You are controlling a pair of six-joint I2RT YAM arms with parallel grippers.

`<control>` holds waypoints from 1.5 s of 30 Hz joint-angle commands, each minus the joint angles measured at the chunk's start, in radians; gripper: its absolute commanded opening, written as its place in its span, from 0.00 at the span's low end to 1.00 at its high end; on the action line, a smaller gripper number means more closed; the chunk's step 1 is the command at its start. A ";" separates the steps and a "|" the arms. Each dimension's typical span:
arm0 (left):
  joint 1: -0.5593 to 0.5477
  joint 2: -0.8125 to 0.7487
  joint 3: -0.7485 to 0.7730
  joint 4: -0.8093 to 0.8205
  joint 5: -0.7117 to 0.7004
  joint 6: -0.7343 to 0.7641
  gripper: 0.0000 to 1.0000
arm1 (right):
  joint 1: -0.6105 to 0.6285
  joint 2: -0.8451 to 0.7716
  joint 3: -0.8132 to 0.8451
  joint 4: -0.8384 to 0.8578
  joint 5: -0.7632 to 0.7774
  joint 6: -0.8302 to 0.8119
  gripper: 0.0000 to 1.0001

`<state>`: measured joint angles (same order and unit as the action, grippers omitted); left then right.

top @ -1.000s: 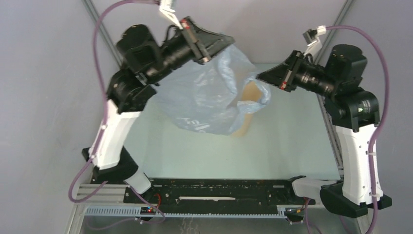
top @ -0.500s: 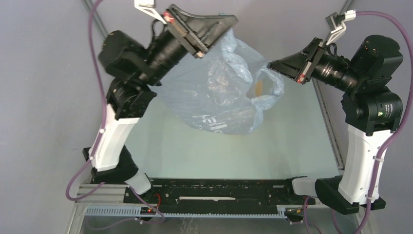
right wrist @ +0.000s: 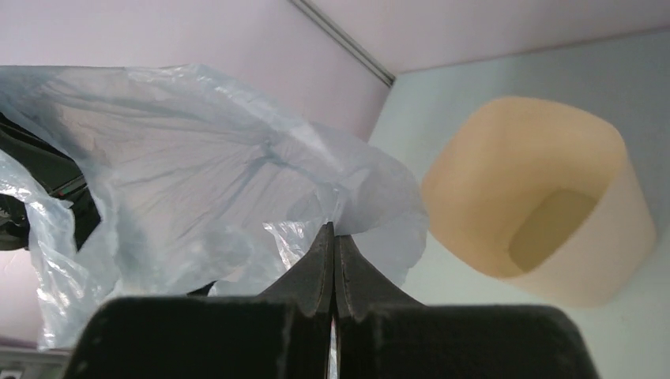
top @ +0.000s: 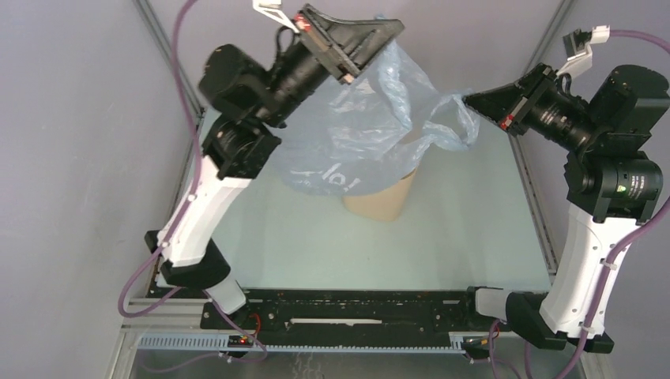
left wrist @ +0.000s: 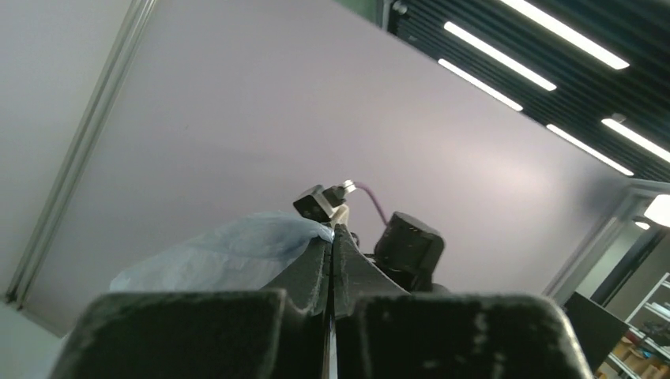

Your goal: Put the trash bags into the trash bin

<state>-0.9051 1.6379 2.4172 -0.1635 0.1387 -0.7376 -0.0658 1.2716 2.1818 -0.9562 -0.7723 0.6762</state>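
Grey walls (top: 79, 118) stand around a pale green bench (top: 474, 229), and both arms are raised high above it.

The left pincer (top: 393, 30) has its fingers pressed together on the upper edge of the thin, crinkly, translucent pale-blue plastic bag (top: 371, 118). The film comes out just beside the fingertips and falls down under them. The right pincer (top: 468, 99) is also pressed together, and it pinches one handle loop of the same bag. The bag hangs stretched between the two pincers, below the left one and to the left of the right one. Its lower part carries white lettering.

The beige plastic bin (top: 381, 204), rounded-square in section, stands upright on the bench below both pincers, nearer to the right one. From above, the bag covers most of the bin's mouth. In the right wrist view the bin is to the right of the closed fingers, with its mouth open and its inner floor showing, and the bag is to the left. I cannot tell whether the bag touches the rim.
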 commanded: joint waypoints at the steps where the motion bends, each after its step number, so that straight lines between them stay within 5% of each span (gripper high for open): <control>1: 0.021 0.056 -0.023 0.030 0.054 -0.045 0.00 | -0.017 -0.064 -0.080 -0.103 0.075 -0.066 0.00; 7: 0.029 0.152 0.001 0.064 0.157 -0.115 0.00 | -0.004 -0.077 -0.052 -0.173 0.190 -0.159 0.00; 13: 0.043 0.211 0.172 0.068 0.171 -0.137 0.00 | -0.002 0.004 0.063 -0.067 0.074 -0.055 0.00; 19: 0.085 0.127 0.079 0.240 0.155 -0.218 0.00 | -0.023 0.087 0.264 0.036 0.069 0.038 0.00; 31: 0.132 0.107 0.061 0.254 0.193 -0.211 0.00 | -0.045 0.089 0.167 0.128 0.063 0.077 0.00; 37: 0.161 0.076 0.065 0.244 0.182 -0.186 0.00 | -0.048 0.132 0.182 0.293 -0.016 0.254 0.00; 45: 0.176 0.141 0.062 0.249 0.260 -0.228 0.00 | -0.107 0.155 0.188 0.278 -0.001 0.221 0.00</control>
<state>-0.7403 1.7706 2.4794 0.0731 0.3454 -0.9596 -0.1532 1.4242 2.3478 -0.7303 -0.7578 0.8864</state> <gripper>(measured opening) 0.006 0.006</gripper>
